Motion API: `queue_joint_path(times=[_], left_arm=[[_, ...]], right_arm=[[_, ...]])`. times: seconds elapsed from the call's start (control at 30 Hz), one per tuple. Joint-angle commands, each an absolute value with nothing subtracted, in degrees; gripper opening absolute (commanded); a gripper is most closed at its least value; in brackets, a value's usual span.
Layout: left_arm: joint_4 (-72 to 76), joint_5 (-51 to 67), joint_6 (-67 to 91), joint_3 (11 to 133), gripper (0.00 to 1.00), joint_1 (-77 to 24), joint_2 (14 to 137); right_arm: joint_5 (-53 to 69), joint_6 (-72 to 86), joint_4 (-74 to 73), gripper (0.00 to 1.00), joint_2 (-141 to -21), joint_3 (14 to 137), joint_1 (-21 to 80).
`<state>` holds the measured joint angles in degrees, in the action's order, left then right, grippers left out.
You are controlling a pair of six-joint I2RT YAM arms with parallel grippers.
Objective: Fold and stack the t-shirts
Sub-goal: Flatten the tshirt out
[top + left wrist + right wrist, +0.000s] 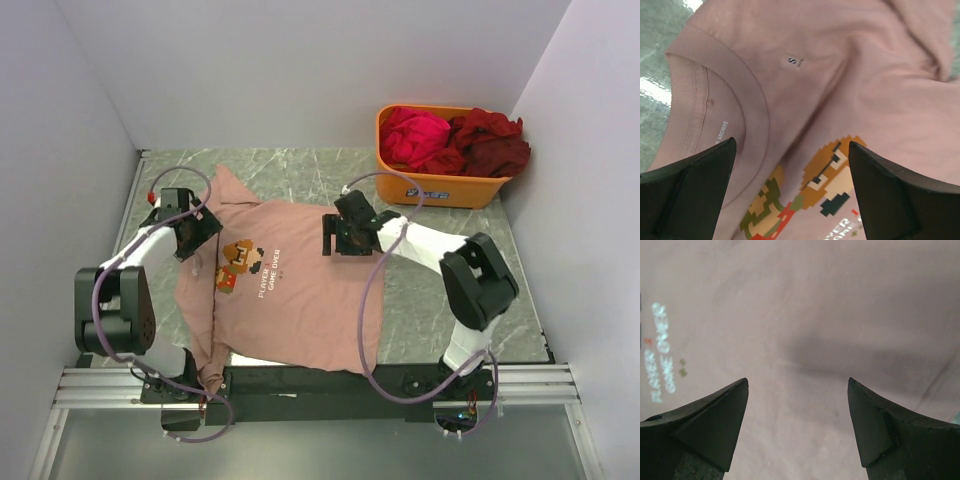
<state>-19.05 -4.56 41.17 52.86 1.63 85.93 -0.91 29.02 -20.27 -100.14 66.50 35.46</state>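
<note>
The salmon-pink t-shirt [300, 300] is laid out at centre frame. The left gripper [791, 145] and right gripper [797, 380] are held spread wide over it.

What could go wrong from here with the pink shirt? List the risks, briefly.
1. The dusty salmon-pink cloth t-shirt lies rumpled, its near left corner reaching the black base rail; a fold may come out crooked or snag there.
2. The right arm's purple cable loops over the shirt's edge and could drag it.
3. The open left tool hangs over the ribbed collar; closing there may pinch only one layer.
</note>
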Motion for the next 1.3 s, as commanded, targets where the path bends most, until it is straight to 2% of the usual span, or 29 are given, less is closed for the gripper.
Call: queue_joint_path(times=[0.0,0.53,0.9,1.03,1.27], left_arm=[[-15.4,-5.4,40.3,55.4,0.99,1.7,88.5],[-18.5,-5.7,38.1,70.1,0.99,5.3,108.3],[-25.4,-5.6,34.7,93.6,1.00,8.9,124.2],[-31.0,-4.0,32.9,103.4,0.99,9.2,126.0],[-31.9,-5.5,35.3,98.2,0.99,9.1,112.4]], right_arm=[[-2.0,30.0,-19.0,0.86,-104.7,71.5,32.8],[-2.6,24.1,-27.7,0.84,-125.9,96.4,25.6],[-3.0,19.9,-34.9,0.84,-138.5,119.7,24.8],[-1.3,16.5,-35.8,0.83,-137.1,122.6,25.0],[-4.5,12.4,-29.8,0.84,-121.6,110.1,28.9]])
